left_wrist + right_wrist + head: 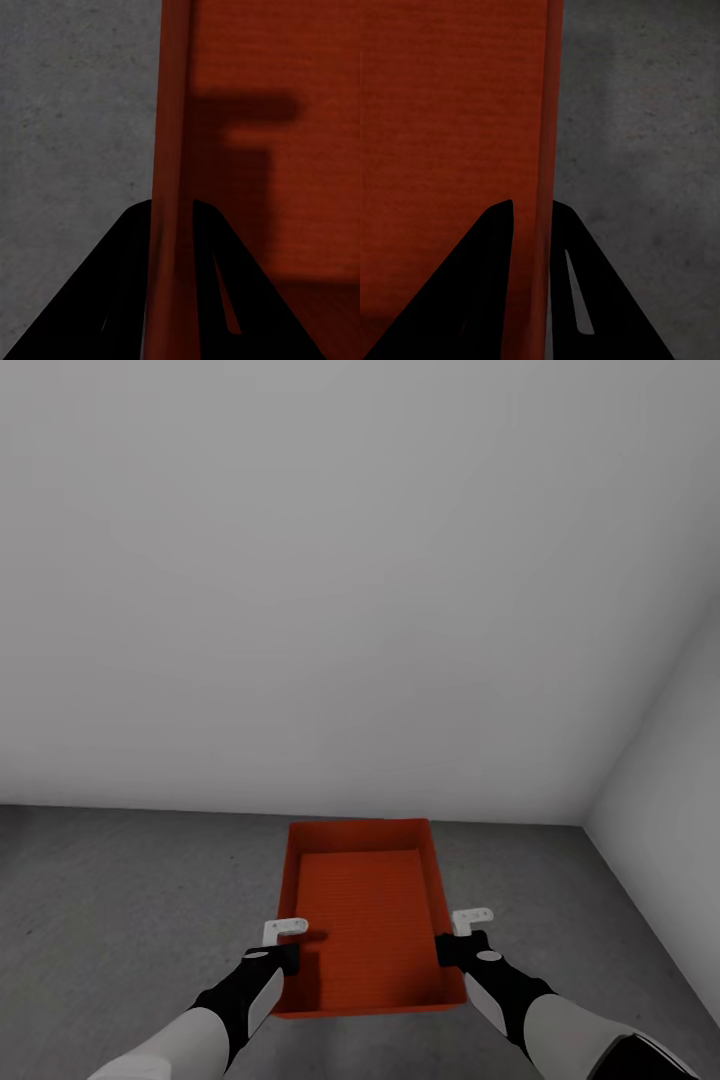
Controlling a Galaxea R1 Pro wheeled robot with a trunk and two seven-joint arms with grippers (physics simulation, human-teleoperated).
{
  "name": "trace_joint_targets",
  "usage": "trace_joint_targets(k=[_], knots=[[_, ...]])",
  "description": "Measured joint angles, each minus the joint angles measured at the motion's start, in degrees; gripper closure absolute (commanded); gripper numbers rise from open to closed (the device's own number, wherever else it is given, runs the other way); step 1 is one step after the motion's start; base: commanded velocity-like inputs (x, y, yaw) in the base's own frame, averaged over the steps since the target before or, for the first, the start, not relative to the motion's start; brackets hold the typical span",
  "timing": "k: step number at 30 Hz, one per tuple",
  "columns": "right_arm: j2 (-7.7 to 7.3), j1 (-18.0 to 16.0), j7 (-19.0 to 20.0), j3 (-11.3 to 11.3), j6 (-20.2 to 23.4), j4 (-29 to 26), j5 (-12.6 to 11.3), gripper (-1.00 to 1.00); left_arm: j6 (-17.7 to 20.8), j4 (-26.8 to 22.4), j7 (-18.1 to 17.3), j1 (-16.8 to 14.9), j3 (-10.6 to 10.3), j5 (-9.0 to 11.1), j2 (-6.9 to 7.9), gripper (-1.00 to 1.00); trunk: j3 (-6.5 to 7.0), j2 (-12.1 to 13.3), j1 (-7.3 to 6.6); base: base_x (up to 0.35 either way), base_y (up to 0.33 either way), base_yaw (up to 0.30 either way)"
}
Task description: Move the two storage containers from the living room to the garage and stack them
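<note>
One orange-red storage container (365, 920) sits low over the garage's dark grey concrete floor (120, 900), its long sides running away from me. I cannot tell whether it rests on the floor. My left gripper (290, 955) is shut on its left wall, and my right gripper (450, 950) is shut on its right wall. In the left wrist view the black fingers (127, 285) straddle the thin orange wall (169, 150), with floor (67, 112) on the outer side. The right wrist view gives the same grip, fingers (487, 285) on either side of the wall (547, 112).
A plain pale grey wall (350, 610) rises just beyond the container's far end. A second pale wall (670, 760) closes the right side and meets it in a corner. Open concrete stretches to the left of the container.
</note>
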Motion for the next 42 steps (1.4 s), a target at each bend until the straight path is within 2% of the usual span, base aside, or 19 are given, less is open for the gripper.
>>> trace_joint_targets(k=[8,42], knots=[[0.05,0.00,-0.10,0.01,0.08,-0.03,0.04,1.00,0.00,0.02,-0.02,0.01,-0.08,0.14,0.05,1.00,-1.62,-3.21,1.76,0.000,0.000,0.000],[0.09,-0.01,-0.11,-0.05,0.08,0.03,0.08,1.00,0.04,0.02,-0.13,0.00,0.13,-0.11,0.06,1.00,-10.83,-16.86,9.23,0.000,0.000,0.000]])
